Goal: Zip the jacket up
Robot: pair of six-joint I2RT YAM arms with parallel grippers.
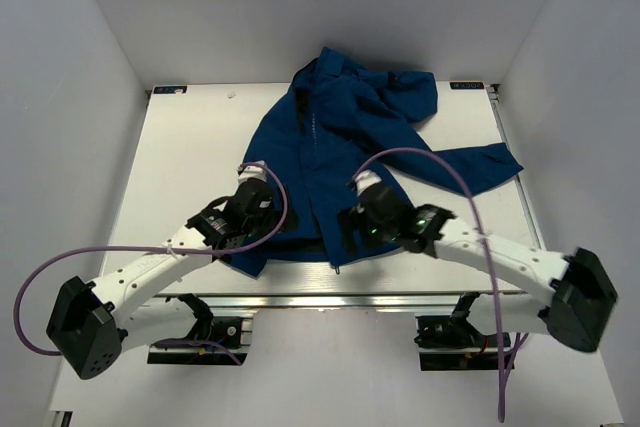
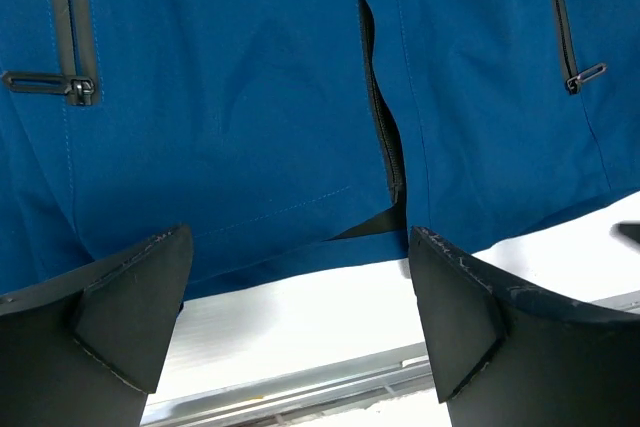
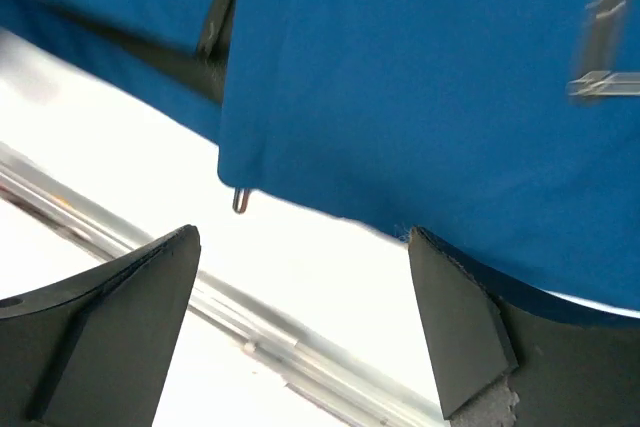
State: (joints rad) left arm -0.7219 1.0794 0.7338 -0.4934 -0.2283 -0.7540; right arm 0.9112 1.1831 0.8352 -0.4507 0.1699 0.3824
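**Gripper state.** My left gripper (image 2: pixel 297 272) is open, its fingers spread wide with nothing between them. It hangs over the near hem of the jacket (image 1: pixel 330 147). My right gripper (image 3: pixel 302 267) is also open and empty, and is poised over the hem just to the right of the front opening.

**Workpiece.** The jacket lies spread on the table (image 1: pixel 180 147), with its collar away from me and its hem at the near edge. Between my left fingers I see the front zipper line (image 2: pixel 386 142). It is parted at the bottom, and black lining (image 2: pixel 365 230) shows in the gap. I cannot tell whether the teeth are engaged higher up. In the right wrist view a small metal pull (image 3: pixel 240 200) hangs below the hem corner at the opening, over bare table.

**Procedure, as I judge it.**
1. Lower the left gripper onto the hem just beside the opening and close on the fabric edge to anchor it.
2. Centre the right gripper on the pull and close on the tab alone, not on the cloth behind it.
3. Draw the pull away from me toward the collar, following the zipper line, with the anchored hem held taut against the draw.

**Cautions.**
- Two pocket zippers (image 2: pixel 75 47) (image 2: pixel 567 37) flank the opening. Do not mistake either for the front pull.
- The fabric is soft and will likely bunch ahead of the slider if the hem is slack.
- The tab is small and may slip from a shallow grip.
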